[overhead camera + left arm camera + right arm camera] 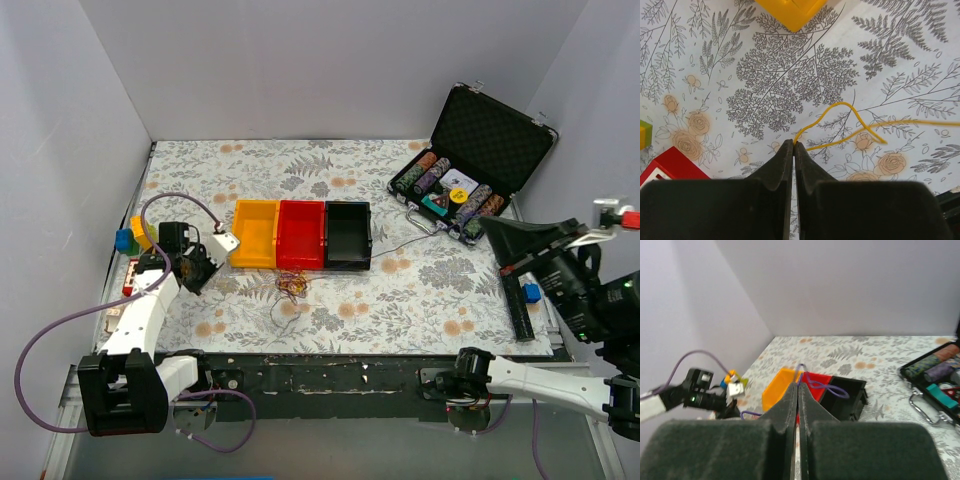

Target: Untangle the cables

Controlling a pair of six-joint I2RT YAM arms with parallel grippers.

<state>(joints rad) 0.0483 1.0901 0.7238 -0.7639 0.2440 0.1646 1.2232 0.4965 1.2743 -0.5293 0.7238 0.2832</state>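
Left gripper pinched shut on end of thin orange-yellow cable, right gripper held high, clamped on thin purple cable, tangled wire clump lay before red plastic bin

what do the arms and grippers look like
Left arm and right arm have white links and black joint housings. A lilac hose runs along the left arm. Left gripper and right gripper each have two dark, matte, wedge-shaped fingers tapering to thin tips.
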